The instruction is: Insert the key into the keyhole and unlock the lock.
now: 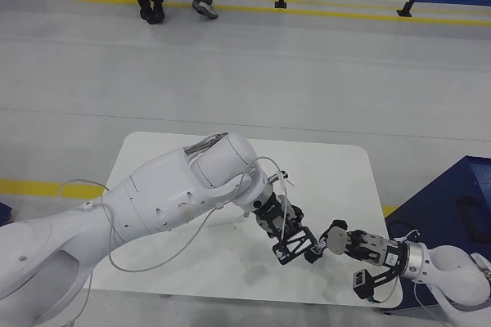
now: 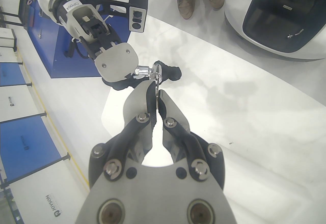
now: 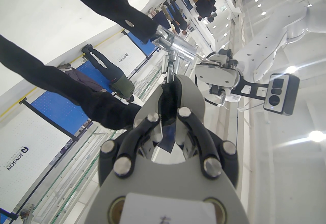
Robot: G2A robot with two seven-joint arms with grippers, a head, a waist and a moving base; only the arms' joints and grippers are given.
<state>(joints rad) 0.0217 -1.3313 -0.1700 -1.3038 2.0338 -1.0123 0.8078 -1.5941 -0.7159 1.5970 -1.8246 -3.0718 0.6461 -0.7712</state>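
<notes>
My left gripper [image 2: 156, 92] is pinched shut on the key [image 2: 158, 86]. My right gripper [image 3: 173, 85] clamps the cable lock [image 3: 178, 44], the key seemingly touching it, over the table [image 1: 327, 172] at four o'clock; a printed label [image 2: 71, 4] sits on its wrist

Bright even light; ceiling lamps [image 3: 316, 135] flare; edges bulge

The big white left arm [image 1: 172, 200] stretches out over the white table [image 1: 331, 172]. Its left gripper [image 1: 293, 244] sits tip to tip with the right gripper [image 1: 331, 240] near the table's front edge. Between them are the key and the cable lock. A blue cabinet [image 1: 462, 204] stands just beside the table, and a yellow line [image 1: 33, 187] runs along the grey floor [image 1: 245, 73].
</notes>
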